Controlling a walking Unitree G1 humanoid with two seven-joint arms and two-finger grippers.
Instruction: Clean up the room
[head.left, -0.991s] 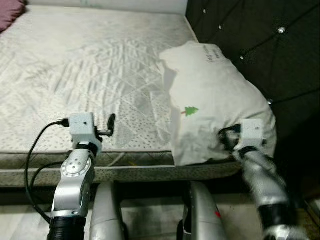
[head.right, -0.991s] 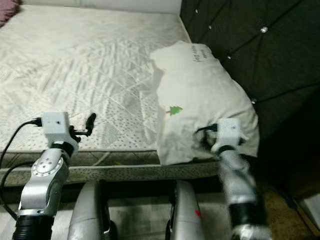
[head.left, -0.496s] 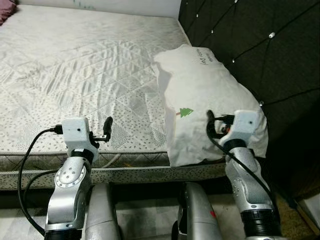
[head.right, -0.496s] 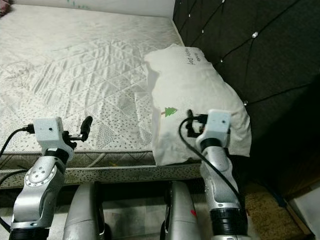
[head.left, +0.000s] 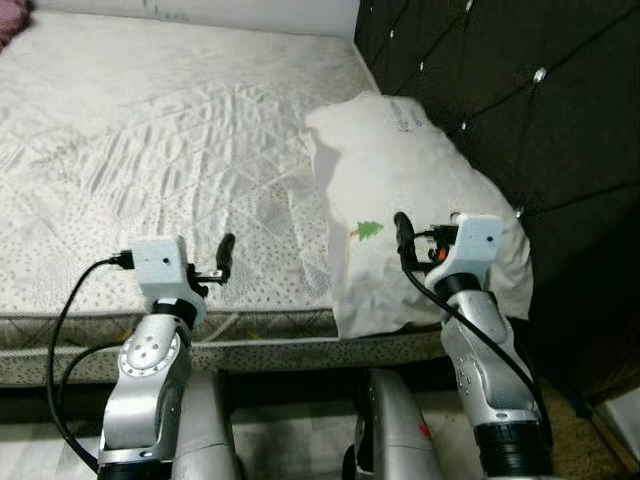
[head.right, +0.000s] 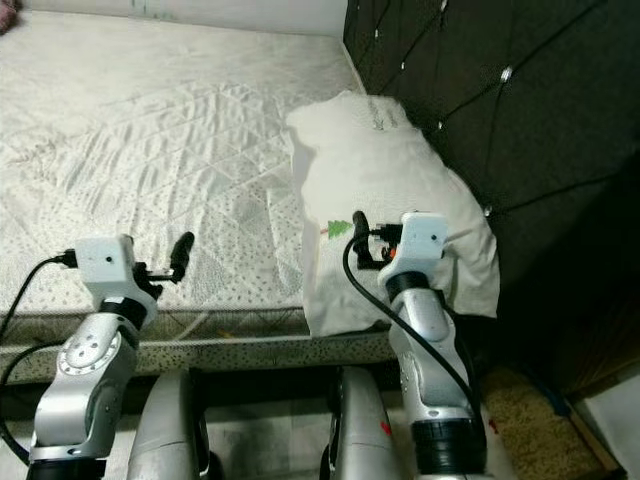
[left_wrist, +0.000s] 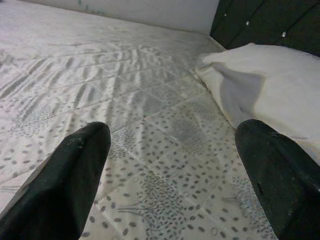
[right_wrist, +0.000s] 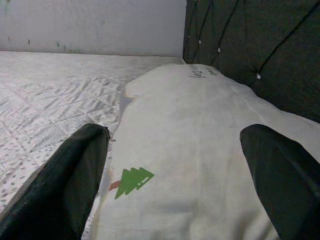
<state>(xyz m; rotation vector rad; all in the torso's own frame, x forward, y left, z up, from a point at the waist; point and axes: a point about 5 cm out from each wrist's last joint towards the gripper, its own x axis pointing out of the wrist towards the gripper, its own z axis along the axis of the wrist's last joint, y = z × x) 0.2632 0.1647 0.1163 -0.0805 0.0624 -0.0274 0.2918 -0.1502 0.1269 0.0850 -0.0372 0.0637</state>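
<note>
- A white fabric pillow with a small green tree print (head.left: 410, 190) lies at the right edge of the quilted white mattress (head.left: 150, 140), against the dark tufted headboard (head.left: 500, 90), its near corner overhanging.
- The right gripper (right_wrist: 175, 180) hovers over the pillow's near end, fingers spread wide.
- The left gripper (left_wrist: 170, 175), likewise spread, hangs over bare mattress near the front edge, open bed stretching far and left.

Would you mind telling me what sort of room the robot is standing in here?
Most likely a bedroom. A wide bed with a quilted white mattress lies before the robot, a white pillow with a small green tree print rests at one end, and a dark tufted headboard rises behind the pillow.
</note>
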